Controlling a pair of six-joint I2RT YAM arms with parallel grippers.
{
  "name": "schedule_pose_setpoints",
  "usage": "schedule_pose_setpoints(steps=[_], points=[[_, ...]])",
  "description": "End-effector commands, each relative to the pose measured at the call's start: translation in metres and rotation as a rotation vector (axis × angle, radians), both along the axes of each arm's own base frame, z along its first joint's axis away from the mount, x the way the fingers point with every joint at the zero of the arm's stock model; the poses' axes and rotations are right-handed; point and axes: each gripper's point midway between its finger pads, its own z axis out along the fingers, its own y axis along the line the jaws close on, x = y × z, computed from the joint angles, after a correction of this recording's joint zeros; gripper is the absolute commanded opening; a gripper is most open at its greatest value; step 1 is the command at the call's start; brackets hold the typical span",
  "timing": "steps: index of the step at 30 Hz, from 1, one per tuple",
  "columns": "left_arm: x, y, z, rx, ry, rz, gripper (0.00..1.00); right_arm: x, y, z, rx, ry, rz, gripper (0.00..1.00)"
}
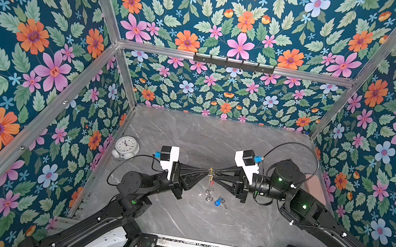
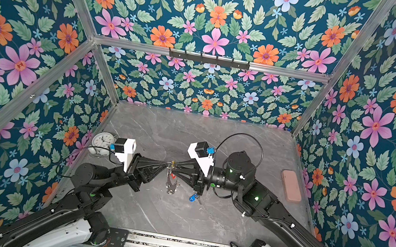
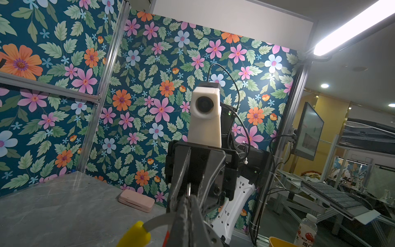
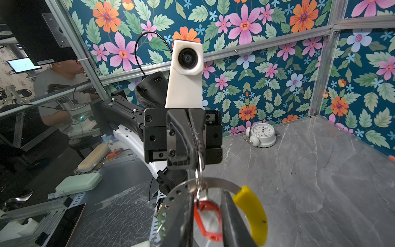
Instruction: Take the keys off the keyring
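Note:
The keyring [image 1: 208, 186], a thin grey hoop with a yellow sleeve [image 4: 252, 211], hangs edge-on above the middle of the table, between both grippers. My left gripper [image 1: 206, 171] is shut on the hoop's grey band [image 3: 158, 222] beside the sleeve. My right gripper [image 4: 207, 196] faces it from the other side. Its two fingers stand on either side of the red tag [image 4: 208, 220] of one key and touch the tag's edges. That key hangs from a small split ring [image 4: 199, 171] on the hoop. The blue-tagged key [image 1: 218, 202] lies loose on the table below.
A round white alarm clock [image 1: 125, 147] stands at the table's left wall. A pink case [image 2: 290, 185] lies at the right wall. A black hook rail [image 1: 233, 63] runs along the back wall. Grey marble tabletop [image 1: 188, 218] stretches toward the front edge.

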Motion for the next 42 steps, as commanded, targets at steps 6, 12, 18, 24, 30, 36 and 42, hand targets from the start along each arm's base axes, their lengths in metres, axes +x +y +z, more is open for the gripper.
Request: schedule_pose_setpoints(steps=[6, 12, 18, 24, 30, 36, 42], points=[[-0.005, 0.004, 0.009, -0.035, -0.032, -0.007, 0.0, -0.003, 0.001, 0.003, 0.005, -0.024, 0.016, 0.19], [-0.004, 0.004, 0.01, -0.04, -0.032, 0.0, 0.0, -0.004, 0.001, 0.003, 0.004, -0.028, 0.02, 0.1], [-0.004, 0.006, 0.013, -0.055, -0.032, -0.004, 0.0, -0.004, 0.001, 0.001, -0.002, -0.026, 0.02, 0.03], [-0.008, 0.008, 0.017, -0.088, -0.034, -0.022, 0.0, -0.003, 0.002, 0.0, -0.008, -0.023, 0.016, 0.0], [-0.008, 0.01, 0.019, -0.103, -0.035, -0.023, 0.0, -0.004, 0.004, -0.004, -0.02, -0.012, 0.029, 0.0], [-0.01, 0.008, 0.021, -0.12, -0.045, -0.05, 0.0, -0.007, 0.01, -0.017, -0.043, 0.006, 0.05, 0.0], [-0.008, 0.002, 0.017, -0.102, -0.044, -0.068, 0.0, -0.009, 0.011, -0.019, -0.055, 0.002, 0.057, 0.0]])
